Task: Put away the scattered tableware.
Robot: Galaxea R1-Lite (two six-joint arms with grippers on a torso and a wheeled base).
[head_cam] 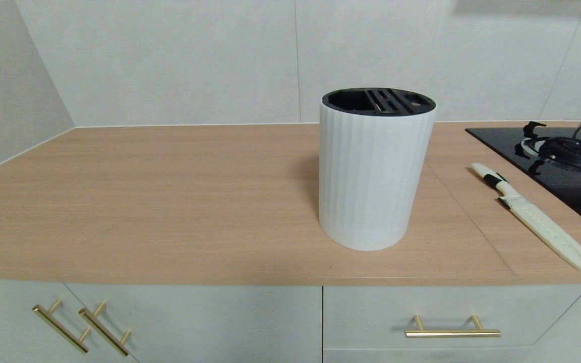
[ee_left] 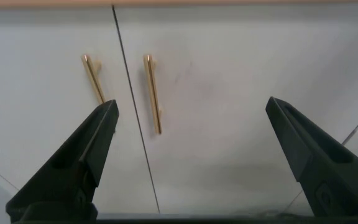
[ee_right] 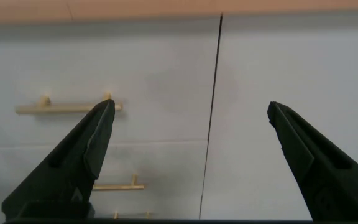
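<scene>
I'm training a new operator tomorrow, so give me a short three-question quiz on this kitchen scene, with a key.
1. True or false: the knife stands in a slot of the white knife holder.
2. The knife lies on the wooden countertop between the holder and: A) the gas hob, B) a sink, C) a plate.
3. Fill in: the fingers of the left gripper and right gripper are ____.
Key: 1 false; 2 A; 3 open.

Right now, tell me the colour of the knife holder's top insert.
The insert is black; head view.
</scene>
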